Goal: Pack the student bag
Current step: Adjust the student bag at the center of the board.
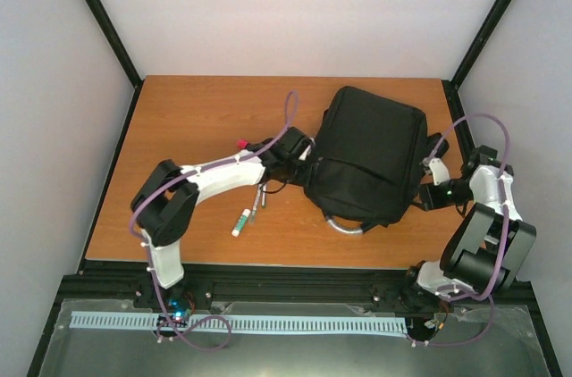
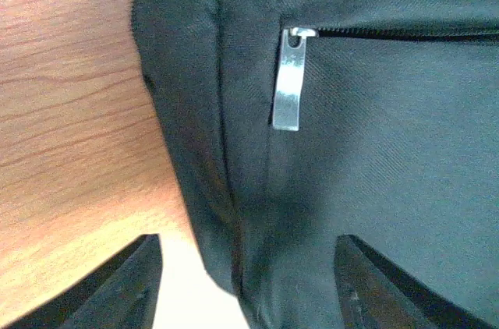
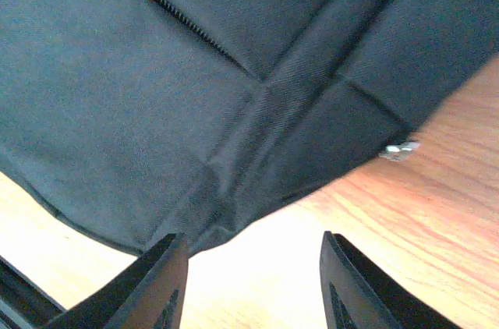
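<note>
The student bag point(image 1: 366, 158) is a large black backpack lying flat on the wooden table point(image 1: 197, 118), its curved grey handle point(image 1: 344, 226) towards the near edge. My left gripper point(image 1: 298, 150) is at the bag's left side. In the left wrist view it point(image 2: 248, 286) stands open, with the bag's side seam point(image 2: 234, 150) between the spread fingers point(image 2: 125, 290) and a silver zipper pull point(image 2: 288, 79) just ahead. My right gripper point(image 1: 431, 188) is at the bag's right side. In its own view it point(image 3: 253, 282) is open over bare table, the bag's edge point(image 3: 226, 212) just beyond the left finger point(image 3: 156, 286).
A white tube with a green label point(image 1: 241, 222) and a thin pen point(image 1: 257, 203) lie on the table left of the bag, below the left forearm. A small red item point(image 1: 241, 142) peeks out behind that arm. Black frame posts border the table.
</note>
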Controlling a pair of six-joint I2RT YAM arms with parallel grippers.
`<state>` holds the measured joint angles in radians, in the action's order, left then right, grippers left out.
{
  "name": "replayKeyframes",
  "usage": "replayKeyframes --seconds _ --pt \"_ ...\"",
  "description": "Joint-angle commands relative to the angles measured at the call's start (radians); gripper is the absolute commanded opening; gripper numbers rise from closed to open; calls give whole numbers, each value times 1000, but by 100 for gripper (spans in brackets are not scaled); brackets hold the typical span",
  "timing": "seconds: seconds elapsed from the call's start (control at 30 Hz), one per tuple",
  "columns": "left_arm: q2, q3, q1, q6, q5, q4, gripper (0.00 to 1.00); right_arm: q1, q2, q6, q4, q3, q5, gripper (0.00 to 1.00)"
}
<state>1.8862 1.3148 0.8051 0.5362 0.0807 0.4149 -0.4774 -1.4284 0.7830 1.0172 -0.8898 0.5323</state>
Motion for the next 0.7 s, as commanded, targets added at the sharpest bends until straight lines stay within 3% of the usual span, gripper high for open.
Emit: replayKeyframes --seconds 0.0,0.03,0.07,0.23,0.43,0.53,0.57,0.6,0.67 --pt "-163 -49 -14 -79 -57 62 75 -39 64 56 116 -107 8 50" --pt "-198 -70 -14 -84 -76 78 93 -39 73 55 129 -130 17 52" --pt "-244 -90 -14 -80 -106 99 99 -40 82 54 141 -155 39 53" --pt "-392 -130 -15 -112 -241 227 100 -40 102 6 175 -295 131 60" --pt "-507 -168 -16 -160 -356 355 100 -40 36 -51 266 -619 182 66" --pt "-575 -223 -17 -172 -328 335 100 -38 32 -134 200 -727 159 80" --pt "-601 -244 -21 -165 -312 316 100 -38 35 -156 181 -758 157 96" --pt "-627 -261 -27 -150 -309 311 100 -37 36 -178 163 -790 155 100" --pt "-681 -299 -30 -56 -431 318 100 -36 42 -225 113 -819 179 100"
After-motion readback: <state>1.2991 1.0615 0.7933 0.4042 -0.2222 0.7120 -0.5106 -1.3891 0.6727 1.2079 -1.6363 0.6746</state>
